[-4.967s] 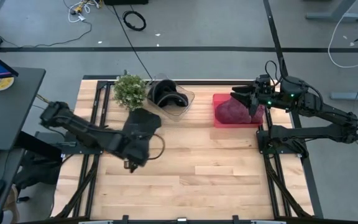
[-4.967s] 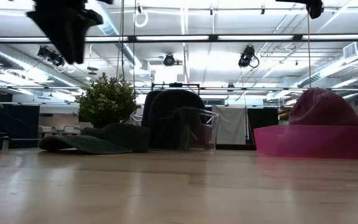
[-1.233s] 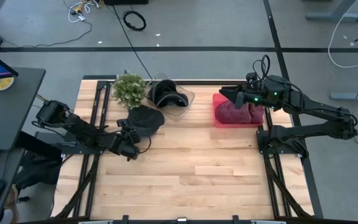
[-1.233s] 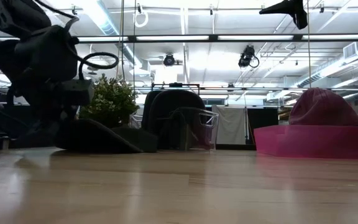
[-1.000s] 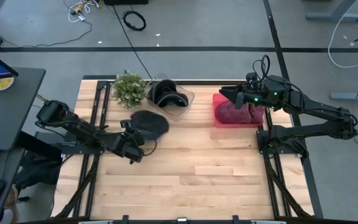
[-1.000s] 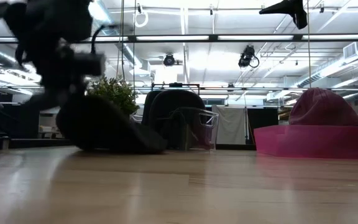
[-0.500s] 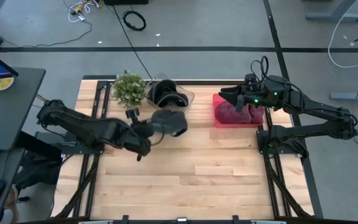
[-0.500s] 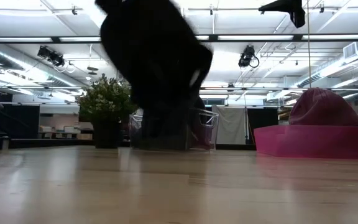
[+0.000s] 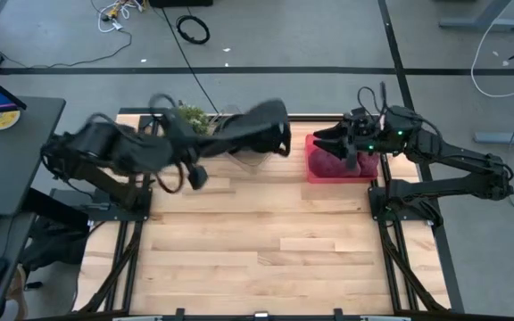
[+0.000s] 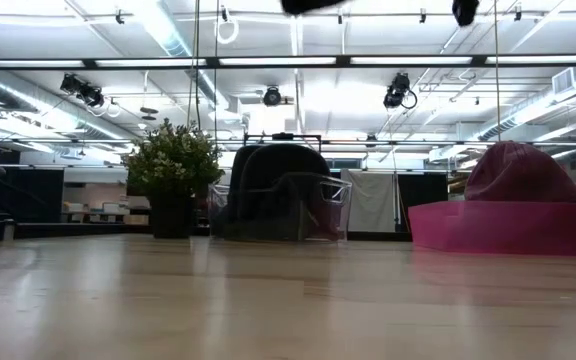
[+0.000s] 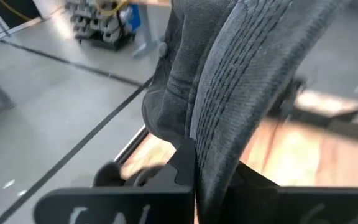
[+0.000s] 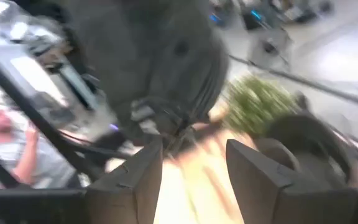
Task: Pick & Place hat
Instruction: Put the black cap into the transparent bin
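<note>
High view: the dark grey hat (image 9: 259, 127) is held aloft above the table's far edge, over the clear container (image 9: 239, 147), clamped in the left gripper (image 11: 194, 180). The right gripper (image 9: 339, 141), fingers spread apart, is poised over the pink bin (image 9: 315, 169).

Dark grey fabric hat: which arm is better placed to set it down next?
Left. The left end effector already grips the dark grey fabric hat, raised above the table; the right end effector hovers open over the pink tray.

Grey floor (image 9: 310, 36), black cables (image 9: 193, 29), ceiling strip lights (image 10: 298, 62)
</note>
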### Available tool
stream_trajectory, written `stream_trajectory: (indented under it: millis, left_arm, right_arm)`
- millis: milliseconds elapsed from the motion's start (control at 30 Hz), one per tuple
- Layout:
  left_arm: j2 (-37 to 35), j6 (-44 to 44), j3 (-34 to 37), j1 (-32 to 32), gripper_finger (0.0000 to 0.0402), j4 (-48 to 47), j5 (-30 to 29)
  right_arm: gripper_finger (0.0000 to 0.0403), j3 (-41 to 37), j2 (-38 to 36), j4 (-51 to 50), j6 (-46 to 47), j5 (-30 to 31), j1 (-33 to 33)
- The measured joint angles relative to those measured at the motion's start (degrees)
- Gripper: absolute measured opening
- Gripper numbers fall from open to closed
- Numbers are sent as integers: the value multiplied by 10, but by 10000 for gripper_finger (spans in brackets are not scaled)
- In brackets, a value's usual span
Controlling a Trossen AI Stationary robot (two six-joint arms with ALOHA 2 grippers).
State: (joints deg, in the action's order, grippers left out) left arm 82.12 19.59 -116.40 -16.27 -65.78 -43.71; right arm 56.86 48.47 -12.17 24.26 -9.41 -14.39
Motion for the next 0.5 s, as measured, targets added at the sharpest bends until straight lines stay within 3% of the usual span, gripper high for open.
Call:
stream_trajectory:
  millis: [300,500]
  left_arm:
    - [0,-29,-68,0,11,68,41]
    - [8,-27,-68,0,11,70,46]
  right_arm:
    - [178,0,40,265,-15,-55,0]
    - [137,0,106,380,42,-118,0]
